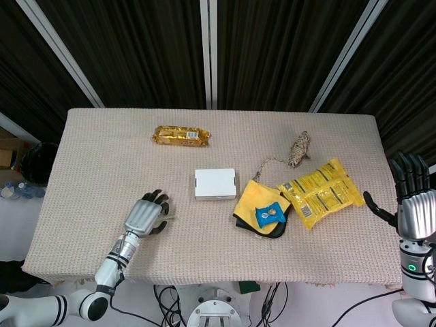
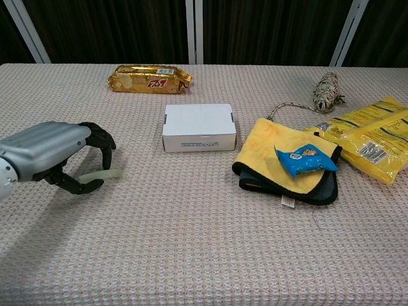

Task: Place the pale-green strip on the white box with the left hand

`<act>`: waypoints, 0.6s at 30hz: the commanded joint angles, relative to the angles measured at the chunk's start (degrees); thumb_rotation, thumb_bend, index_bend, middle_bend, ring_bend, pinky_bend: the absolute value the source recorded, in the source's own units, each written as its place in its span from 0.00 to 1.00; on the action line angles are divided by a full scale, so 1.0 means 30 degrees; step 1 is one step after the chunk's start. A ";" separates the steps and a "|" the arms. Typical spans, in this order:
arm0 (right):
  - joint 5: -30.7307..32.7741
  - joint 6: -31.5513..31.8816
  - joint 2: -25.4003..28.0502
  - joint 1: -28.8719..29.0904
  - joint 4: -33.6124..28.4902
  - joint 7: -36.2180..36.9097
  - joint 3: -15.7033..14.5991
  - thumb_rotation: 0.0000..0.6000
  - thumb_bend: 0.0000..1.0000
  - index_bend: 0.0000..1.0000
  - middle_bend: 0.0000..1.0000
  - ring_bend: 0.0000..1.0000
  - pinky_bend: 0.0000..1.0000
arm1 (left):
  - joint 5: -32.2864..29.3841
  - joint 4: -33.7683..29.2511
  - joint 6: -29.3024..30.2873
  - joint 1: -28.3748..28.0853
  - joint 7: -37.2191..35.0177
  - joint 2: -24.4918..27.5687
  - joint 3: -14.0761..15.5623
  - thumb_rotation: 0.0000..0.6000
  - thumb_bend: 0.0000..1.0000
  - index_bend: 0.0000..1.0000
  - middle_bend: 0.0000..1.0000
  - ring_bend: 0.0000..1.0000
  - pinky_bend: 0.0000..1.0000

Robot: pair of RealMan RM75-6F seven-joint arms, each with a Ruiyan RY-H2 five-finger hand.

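**Pale-green strip lying at the left robot hand, white box well apart**

The pale-green strip [image 2: 101, 174] is lying on the surface [image 2: 191, 242] near its front left part, curving between the dark fingers [image 2: 102, 135] and the thumb of the left robot hand [image 2: 54, 153]. The fingers are arching over it and the thumb is reaching under its near edge; whether they are actually pinching the strip or only bracketing it, I cannot tell. In the head view the strip is mostly hidden by the left robot hand [image 1: 144, 216].

The white box [image 2: 199, 127] is sitting further right and further back, near the middle of the surface, with bare woven cloth between it and the strip; nothing is standing in between.

Behind the box, one gold snack packet [image 2: 150, 78] is lying near the far edge. To the right of the box, one yellow cloth [image 2: 280, 159] is lying folded over a dark layer, with one small blue packet [image 2: 305, 157] resting on top. Beyond it, one bundle of twine [image 2: 327, 91] is trailing a loose cord toward the cloth, and yellow snack bags [image 2: 370, 137] are overlapping at the right edge; their count is unclear.

The right robot hand [image 1: 411, 197] is hanging upright off the right side of the surface, fingers spread and holding nothing.
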 commanded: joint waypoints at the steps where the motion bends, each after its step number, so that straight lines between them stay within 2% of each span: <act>1: 0.0021 0.0041 -0.0036 -0.0006 0.0038 0.0073 0.0022 1.00 0.23 0.00 0.00 0.00 0.00 | -0.0070 0.0048 0.0024 0.0007 0.0058 -0.0063 -0.0006 0.98 0.31 0.49 0.25 0.12 0.23; 18: 0.0102 -0.0158 -0.0121 0.0044 0.0223 0.0194 -0.0007 1.00 0.23 0.00 0.00 0.00 0.00 | 0.0252 0.0067 -0.0144 -0.0165 -0.0695 0.0009 -0.0006 0.99 0.31 0.51 0.27 0.12 0.23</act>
